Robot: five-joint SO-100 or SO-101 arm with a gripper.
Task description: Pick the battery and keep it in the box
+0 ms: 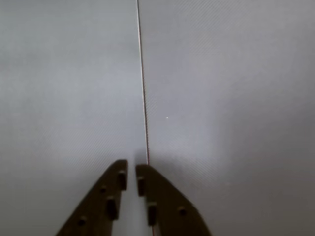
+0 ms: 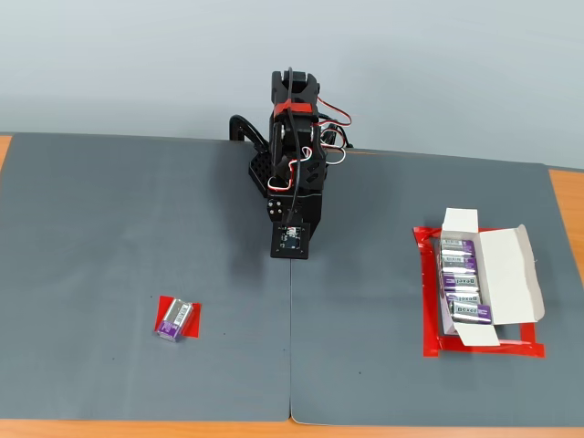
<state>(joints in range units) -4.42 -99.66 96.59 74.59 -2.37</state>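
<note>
Hand nearly clenched, apparently empty, parked well apart from battery, which awaits pickup; box open.

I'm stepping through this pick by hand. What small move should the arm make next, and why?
Probably swing toward the battery on the red tape marker, at lower left in the fixed view. The gripper hangs over bare mat with its fingers nearly closed and empty, far from that cell. The box already holds five others.
</note>
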